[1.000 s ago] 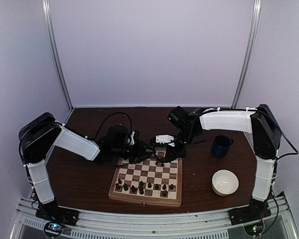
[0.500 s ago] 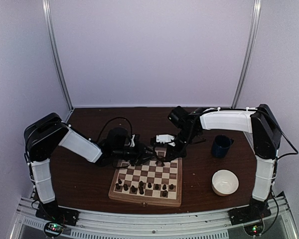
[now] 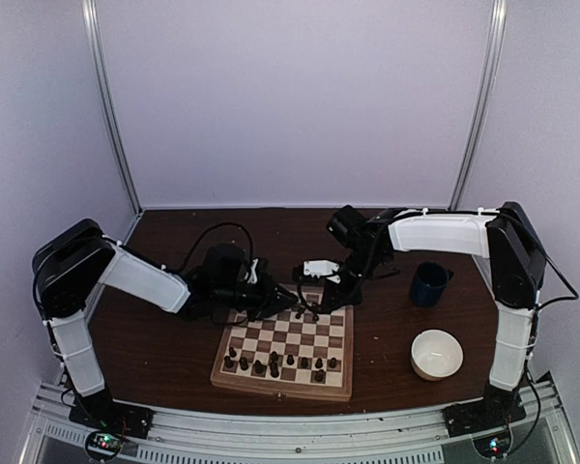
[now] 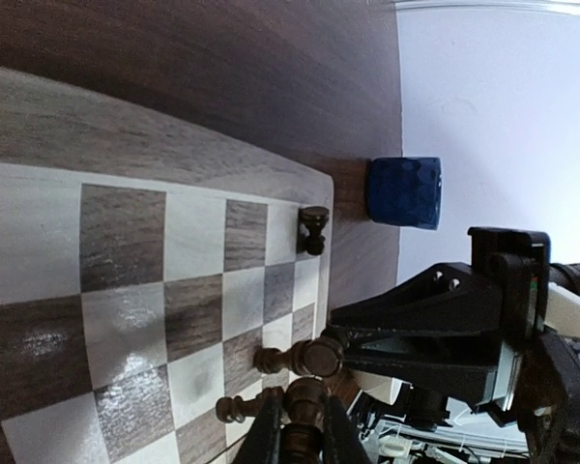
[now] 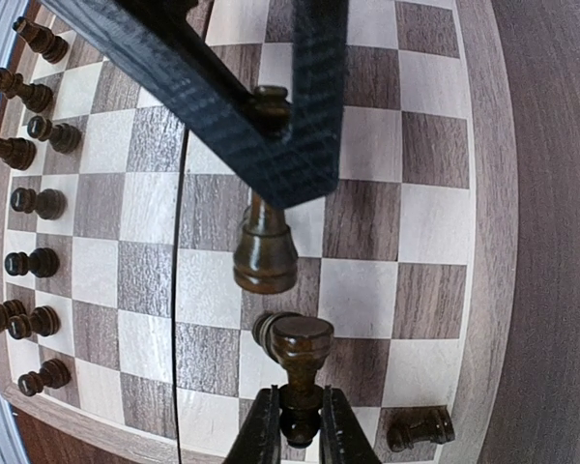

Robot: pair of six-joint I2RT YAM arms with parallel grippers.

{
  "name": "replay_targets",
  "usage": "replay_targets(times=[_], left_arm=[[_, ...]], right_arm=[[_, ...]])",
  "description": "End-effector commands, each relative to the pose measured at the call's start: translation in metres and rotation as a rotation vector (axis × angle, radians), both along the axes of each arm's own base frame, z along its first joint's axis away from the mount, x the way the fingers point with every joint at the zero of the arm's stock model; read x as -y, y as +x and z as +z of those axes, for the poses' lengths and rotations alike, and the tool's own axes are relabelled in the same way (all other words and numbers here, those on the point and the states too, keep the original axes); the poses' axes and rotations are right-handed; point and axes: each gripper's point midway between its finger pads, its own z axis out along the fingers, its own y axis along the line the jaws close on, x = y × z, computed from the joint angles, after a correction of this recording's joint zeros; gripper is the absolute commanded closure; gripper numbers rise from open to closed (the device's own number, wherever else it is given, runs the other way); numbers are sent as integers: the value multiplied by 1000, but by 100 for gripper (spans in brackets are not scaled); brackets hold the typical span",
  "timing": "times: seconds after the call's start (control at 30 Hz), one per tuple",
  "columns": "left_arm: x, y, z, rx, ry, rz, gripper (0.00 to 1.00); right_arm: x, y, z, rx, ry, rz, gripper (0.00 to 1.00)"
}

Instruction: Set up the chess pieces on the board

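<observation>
The board (image 3: 234, 375) lies in the middle of the table, with a row of dark chess pieces (image 3: 280, 364) along its near side. My left gripper (image 3: 290, 306) is shut on a dark piece (image 4: 305, 418) over the board's far squares. My right gripper (image 3: 314, 310) is close beside it, shut on another dark piece (image 5: 301, 353), which also shows in the left wrist view (image 4: 307, 359). The left fingers (image 5: 300, 116) and their piece (image 5: 266, 249) hang just ahead in the right wrist view. One piece lies on its side (image 5: 420, 428) by the board's edge, near a corner (image 4: 313, 230).
A dark blue mug (image 3: 429, 283) stands on the dark brown table right of the board; it also shows in the left wrist view (image 4: 404, 191). A cream bowl (image 3: 436, 354) sits nearer the front right. The board's black seam (image 5: 182, 290) crosses the right wrist view.
My left arm has shifted a little, its gripper staying over the board's far squares. My right arm has hardly moved.
</observation>
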Motion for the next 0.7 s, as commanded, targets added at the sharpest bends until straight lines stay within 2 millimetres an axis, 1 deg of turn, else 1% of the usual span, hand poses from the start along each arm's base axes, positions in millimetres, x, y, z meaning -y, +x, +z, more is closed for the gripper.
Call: replay_targets(times=[0.0, 0.17, 0.3, 0.47, 0.53, 0.67], left_arm=[[-4, 4, 27, 122, 58, -29, 97], [-12, 5, 43, 207, 154, -57, 97], [-15, 5, 48, 224, 174, -65, 98], [-16, 2, 43, 214, 187, -77, 98], [-19, 1, 42, 217, 211, -84, 99], [-21, 1, 47, 240, 226, -90, 99]], right_arm=[[-2, 5, 4, -1, 21, -12, 90], [-4, 2, 0, -32, 23, -13, 89], [-8, -1, -8, -84, 25, -20, 87], [-10, 1, -12, -98, 17, -32, 79], [-10, 2, -9, -92, 23, -39, 75], [-9, 4, 1, -90, 53, -52, 68]])
